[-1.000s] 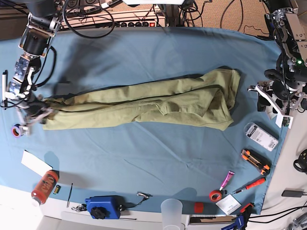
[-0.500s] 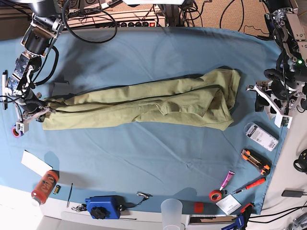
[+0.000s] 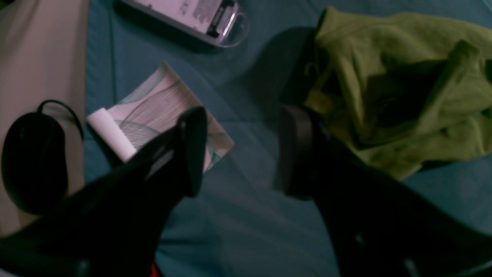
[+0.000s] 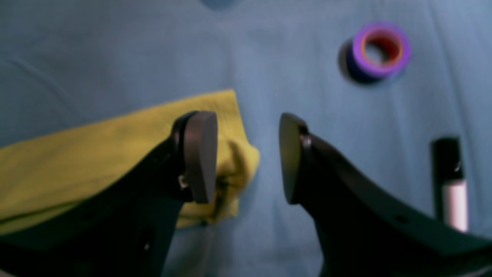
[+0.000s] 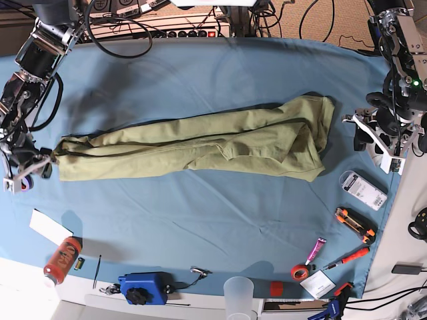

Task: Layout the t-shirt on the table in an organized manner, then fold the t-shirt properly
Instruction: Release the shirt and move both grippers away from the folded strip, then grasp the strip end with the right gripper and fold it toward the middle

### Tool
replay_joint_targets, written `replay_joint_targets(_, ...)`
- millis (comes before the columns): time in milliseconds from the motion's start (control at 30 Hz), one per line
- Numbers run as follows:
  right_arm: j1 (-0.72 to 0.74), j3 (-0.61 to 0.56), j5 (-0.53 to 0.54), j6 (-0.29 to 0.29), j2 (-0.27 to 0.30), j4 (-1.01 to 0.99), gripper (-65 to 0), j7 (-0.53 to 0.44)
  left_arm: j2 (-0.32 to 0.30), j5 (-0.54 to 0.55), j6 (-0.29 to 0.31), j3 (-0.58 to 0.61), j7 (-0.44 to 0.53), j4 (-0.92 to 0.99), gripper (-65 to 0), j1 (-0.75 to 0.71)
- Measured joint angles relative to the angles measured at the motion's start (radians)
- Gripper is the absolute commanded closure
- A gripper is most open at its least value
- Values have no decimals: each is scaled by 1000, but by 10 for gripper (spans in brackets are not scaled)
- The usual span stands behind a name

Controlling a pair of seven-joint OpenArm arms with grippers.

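Lying bunched lengthwise on the table [image 5: 200, 67]: one t-shirt [image 5: 200, 143]. Two grippers, left [image 3: 238, 152] and right [image 4: 246, 157], just off its ends, both spread, gripping nothing.

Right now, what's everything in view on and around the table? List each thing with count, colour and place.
t-shirt: 1, olive green, bunched lengthwise across the table's middle
table: 1, light-blue cloth
tape roll: 1, purple and red, beside the shirt's end near the right gripper
spray can: 1, red, near edge
blue device: 1, near edge
clear cup: 1, near edge
plastic case: 1, clear, below the left gripper
utility knife: 1, orange and black
screwdriver: 1, red
left gripper: open, empty, beside the shirt
right gripper: open, over the shirt's end
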State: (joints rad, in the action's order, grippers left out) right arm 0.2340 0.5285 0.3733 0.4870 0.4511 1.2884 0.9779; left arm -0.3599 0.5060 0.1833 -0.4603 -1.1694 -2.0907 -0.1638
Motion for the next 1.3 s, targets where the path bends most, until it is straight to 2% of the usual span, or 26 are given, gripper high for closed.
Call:
replay_joint_targets(67,-1,43,20,-3,-3,-67,-264,-7,0,0,0,0,0,0,-309,0)
replay_joint_targets(133,-4,100,83,8,-3,-127,-264,-3,0,0,0,0,0,0,-309,0)
replay_joint_targets(233,-4,146,156,101,0,-202,-264,22,0,0,0,0,0,0,-309,0)
replay_joint_targets(300,-2,143,187,132,-6,-239,-264,39,0,0,0,0,0,0,-309,0)
replay_joint_targets(567,10,148,234,145,-48,-352,-264,-59,0,0,0,0,0,0,-309,0)
replay_joint_targets(667,14,150,247,171,-82,-352,-264,-71,0,0,0,0,0,0,-309,0)
replay_joint_targets(767,27,150,257,174,-108,-352,-258,-70,0,0,0,0,0,0,-309,0)
replay_joint_targets(833,35,150,253,176,-115,-353,-213,-61,2,1,0,0,0,0,-309,0)
replay_joint_targets(967,38,150,246,172,-119,-354,0,-49,3,2,0,0,0,0,-309,0)
replay_joint_targets(1067,38,149,214,173,-119,-332,0,-42,3,3,0,0,0,0,-309,0)
replay_joint_targets(1167,37,144,138,175,-115,-279,0,-33,3,4,0,0,0,0,-309,0)
replay_joint_targets(1300,26,143,20,172,-66,-190,0,-27,3,4,0,0,-3,0,-309,0)
